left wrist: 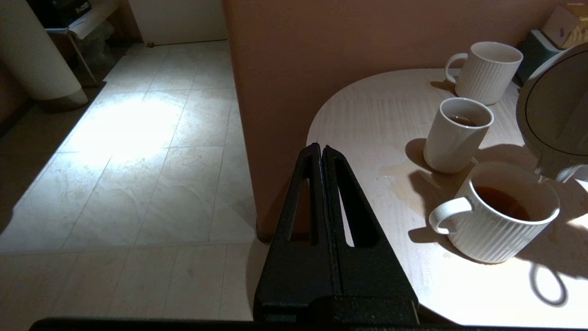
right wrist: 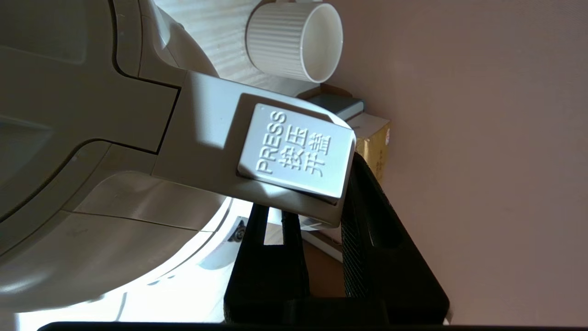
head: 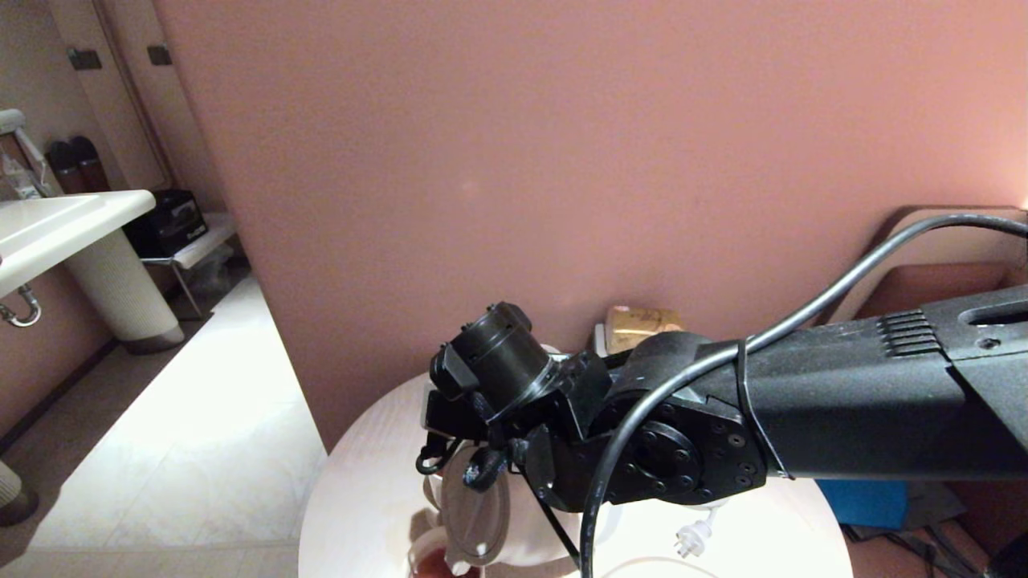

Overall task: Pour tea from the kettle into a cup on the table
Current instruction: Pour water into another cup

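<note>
The white kettle (right wrist: 92,138) is tipped over the round white table (left wrist: 367,115), its flat lid (head: 475,506) facing sideways. My right gripper (right wrist: 317,197) is shut on the kettle's handle, just under the PRESS button. In the left wrist view the kettle (left wrist: 556,105) hangs just above the far rim of a ribbed handled mug (left wrist: 500,216) that holds dark tea (left wrist: 503,202). No stream shows. The cup (left wrist: 455,135), a plain handleless tumbler, stands just behind that mug with tea more than halfway up. My left gripper (left wrist: 320,148) is shut and empty, off the table's edge.
A second ribbed mug (left wrist: 487,71) stands empty at the back near the pink wall. A wet stain (left wrist: 404,184) lies beside the tumbler. A gold box (head: 642,325) sits against the wall, and a white plug (head: 695,539) lies on the table. A sink (head: 48,225) stands far left.
</note>
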### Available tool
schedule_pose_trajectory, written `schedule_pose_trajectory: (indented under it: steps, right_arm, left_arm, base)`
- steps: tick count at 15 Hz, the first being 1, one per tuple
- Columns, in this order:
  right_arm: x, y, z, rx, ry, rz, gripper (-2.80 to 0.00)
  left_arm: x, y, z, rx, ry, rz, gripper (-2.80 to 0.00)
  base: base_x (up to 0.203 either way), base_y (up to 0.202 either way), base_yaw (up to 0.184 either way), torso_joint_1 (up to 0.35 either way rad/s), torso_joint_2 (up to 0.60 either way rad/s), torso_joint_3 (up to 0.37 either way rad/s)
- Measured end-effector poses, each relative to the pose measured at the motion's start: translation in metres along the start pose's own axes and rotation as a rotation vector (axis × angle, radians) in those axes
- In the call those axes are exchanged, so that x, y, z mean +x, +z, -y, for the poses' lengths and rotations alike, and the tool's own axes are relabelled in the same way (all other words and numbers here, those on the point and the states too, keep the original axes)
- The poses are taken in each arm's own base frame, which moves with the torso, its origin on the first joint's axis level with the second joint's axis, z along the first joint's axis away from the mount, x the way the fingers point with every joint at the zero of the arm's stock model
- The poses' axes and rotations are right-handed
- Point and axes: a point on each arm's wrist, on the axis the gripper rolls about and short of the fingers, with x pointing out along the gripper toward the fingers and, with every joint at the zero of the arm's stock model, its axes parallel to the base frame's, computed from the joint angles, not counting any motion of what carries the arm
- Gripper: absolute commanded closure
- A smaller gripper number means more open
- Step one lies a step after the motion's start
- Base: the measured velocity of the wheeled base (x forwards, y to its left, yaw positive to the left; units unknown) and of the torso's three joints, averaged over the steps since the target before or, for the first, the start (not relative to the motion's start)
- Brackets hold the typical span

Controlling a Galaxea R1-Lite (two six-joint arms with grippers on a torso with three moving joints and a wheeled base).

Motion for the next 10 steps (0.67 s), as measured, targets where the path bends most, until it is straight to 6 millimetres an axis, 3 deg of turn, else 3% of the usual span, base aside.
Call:
schedule_pose_trajectory:
  steps: [10]
  right_arm:
    - [-0.0013,0.0029,0.0007,-0.017,0.002,-0.011,0.00]
  left_arm:
    - [0.0000,0.0000,0.0000,0.000,0.000,0.000,0.00]
  base:
    - [0.000,0.000,0.000,0.000,0.00,0.000]
